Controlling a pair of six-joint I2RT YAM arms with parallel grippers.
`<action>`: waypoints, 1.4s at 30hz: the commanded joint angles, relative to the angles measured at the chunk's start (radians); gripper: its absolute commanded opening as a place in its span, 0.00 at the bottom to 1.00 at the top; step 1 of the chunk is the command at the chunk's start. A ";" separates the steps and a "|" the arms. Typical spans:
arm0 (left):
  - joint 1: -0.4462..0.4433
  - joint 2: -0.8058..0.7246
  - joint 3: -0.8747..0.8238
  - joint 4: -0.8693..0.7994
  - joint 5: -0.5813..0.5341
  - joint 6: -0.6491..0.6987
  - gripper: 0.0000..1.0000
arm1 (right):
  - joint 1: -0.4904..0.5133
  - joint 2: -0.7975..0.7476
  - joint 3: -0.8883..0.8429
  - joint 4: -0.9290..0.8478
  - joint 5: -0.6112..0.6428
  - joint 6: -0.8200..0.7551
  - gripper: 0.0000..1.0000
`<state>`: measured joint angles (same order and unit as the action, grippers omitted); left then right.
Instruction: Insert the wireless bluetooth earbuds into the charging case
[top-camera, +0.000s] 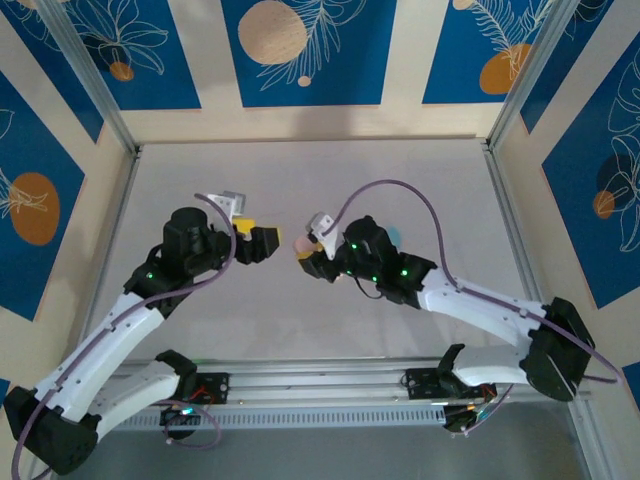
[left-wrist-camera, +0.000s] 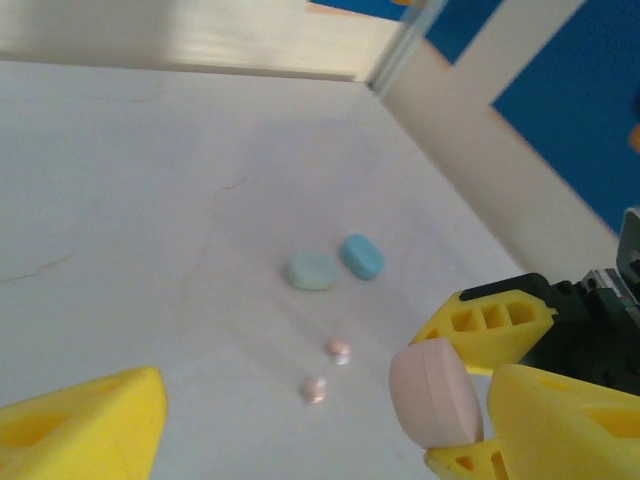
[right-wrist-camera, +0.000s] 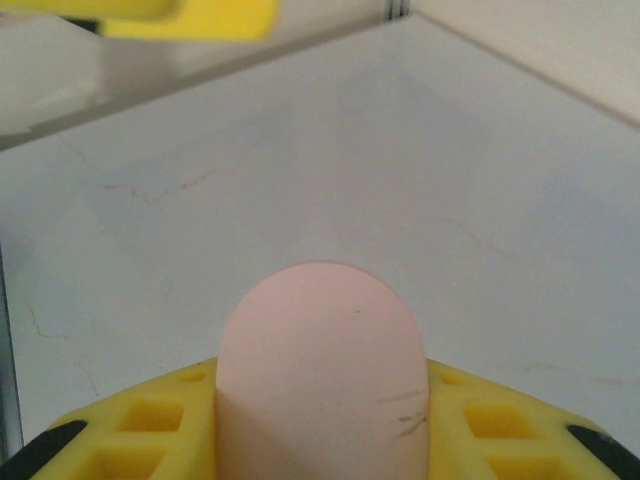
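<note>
Clamping the pink charging case (right-wrist-camera: 320, 370) between its yellow fingers, the right gripper (top-camera: 305, 251) held it up off the table (left-wrist-camera: 120, 200), right in front of the left gripper (top-camera: 268, 241), and that left claw stood with its jaws well apart, the case just beside one of its fingers. Down on the table, two pink earbuds (left-wrist-camera: 339, 350) lay loose, near each other and outside any case. Just beyond them a mint case (left-wrist-camera: 312, 270) and a blue case (left-wrist-camera: 362, 256) rested side by side, both closed
</note>
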<state>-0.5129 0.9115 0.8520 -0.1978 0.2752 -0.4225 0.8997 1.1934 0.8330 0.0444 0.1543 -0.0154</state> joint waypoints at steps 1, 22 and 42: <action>-0.006 0.044 0.018 0.115 0.179 -0.047 0.80 | 0.011 -0.067 -0.034 0.083 0.008 -0.078 0.31; -0.113 0.203 0.075 0.140 0.306 -0.074 0.51 | 0.022 -0.102 -0.053 0.131 0.020 -0.101 0.31; -0.118 0.157 0.024 0.288 0.206 -0.381 0.14 | 0.056 -0.138 -0.126 0.272 0.147 -0.200 0.58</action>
<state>-0.6243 1.0973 0.8917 0.0044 0.5236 -0.6868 0.9474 1.0866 0.7399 0.2306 0.2752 -0.1688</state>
